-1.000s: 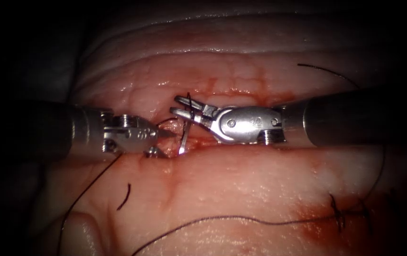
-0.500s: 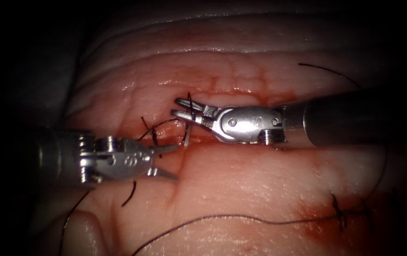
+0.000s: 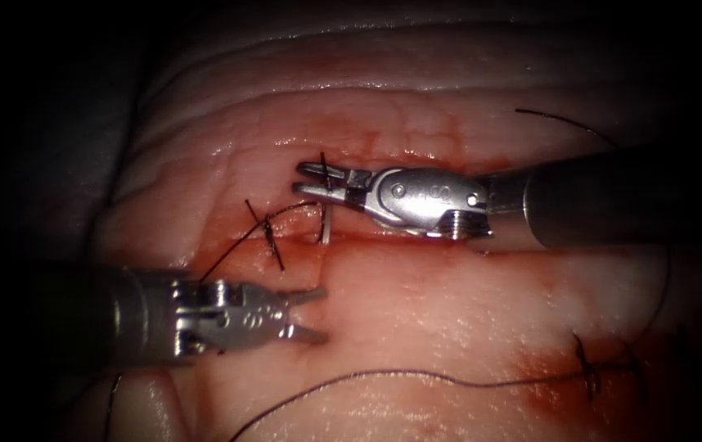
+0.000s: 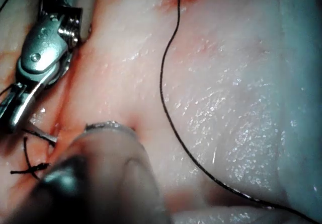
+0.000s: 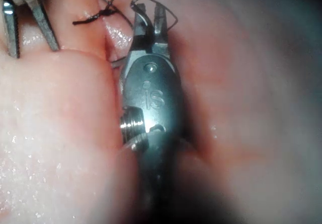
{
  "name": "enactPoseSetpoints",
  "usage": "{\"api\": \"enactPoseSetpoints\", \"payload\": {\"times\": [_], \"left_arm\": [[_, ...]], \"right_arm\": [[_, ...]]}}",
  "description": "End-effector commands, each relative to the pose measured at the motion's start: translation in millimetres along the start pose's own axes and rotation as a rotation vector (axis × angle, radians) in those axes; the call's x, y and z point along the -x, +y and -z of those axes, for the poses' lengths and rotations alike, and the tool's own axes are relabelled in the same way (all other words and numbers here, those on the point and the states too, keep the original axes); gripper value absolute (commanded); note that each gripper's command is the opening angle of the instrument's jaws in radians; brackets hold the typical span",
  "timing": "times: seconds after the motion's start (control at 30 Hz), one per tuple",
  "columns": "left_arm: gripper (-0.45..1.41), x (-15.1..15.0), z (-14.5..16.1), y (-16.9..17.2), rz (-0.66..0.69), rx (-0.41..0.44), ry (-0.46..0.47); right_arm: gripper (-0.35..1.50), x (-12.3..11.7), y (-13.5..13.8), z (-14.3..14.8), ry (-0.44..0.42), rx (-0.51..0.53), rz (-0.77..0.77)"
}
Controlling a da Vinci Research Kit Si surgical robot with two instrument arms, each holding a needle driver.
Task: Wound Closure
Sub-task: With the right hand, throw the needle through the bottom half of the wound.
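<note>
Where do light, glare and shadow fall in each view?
Endoscope view: light pools on the tissue, borders go black; the left tool, open and empty, sits dimmer; highlights glint on the right tool, open with dark thread looped around its jaws, the needle's lower end at the cut. Left wrist view: speckled glare on wet tissue. Right wrist view: shadow beside the right tool.

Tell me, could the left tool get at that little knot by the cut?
Probably yes: the left tool is open, holds nothing, and only bare tissue lies between it and the knot.
</note>
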Motion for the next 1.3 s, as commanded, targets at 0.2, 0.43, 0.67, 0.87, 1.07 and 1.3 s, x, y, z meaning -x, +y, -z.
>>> {"api": "enactPoseSetpoints", "payload": {"times": [0.2, 0.43, 0.67, 0.87, 1.07, 1.3], "left_arm": [[0.16, 1.3, -1.6, 0.3, 0.017, 0.011, -0.011], [0.16, 2.6, -2.5, -0.1, 0.032, 0.017, -0.020], [0.16, 3.1, -2.8, 0.3, 0.031, 0.023, -0.021], [0.12, 3.3, -2.7, 0.2, 0.029, 0.024, -0.020], [0.12, 3.4, -2.7, 0.2, 0.029, 0.024, -0.020], [0.12, 3.4, -2.7, 0.3, 0.029, 0.024, -0.020]], "right_arm": [[-0.35, -0.2, 0.3, -0.6, -0.001, 0.003, -0.028], [-0.35, -0.3, 0.3, -0.6, -0.012, -0.003, -0.045], [-0.35, -0.7, 0.6, -0.7, -0.015, -0.002, -0.098], [-0.35, -1.1, 1.0, -0.6, -0.012, -0.019, -0.144], [-0.35, -1.0, 0.9, -0.8, -0.008, -0.052, -0.225], [-0.35, -0.8, 0.6, -0.9, -0.007, -0.074, -0.273]]}}
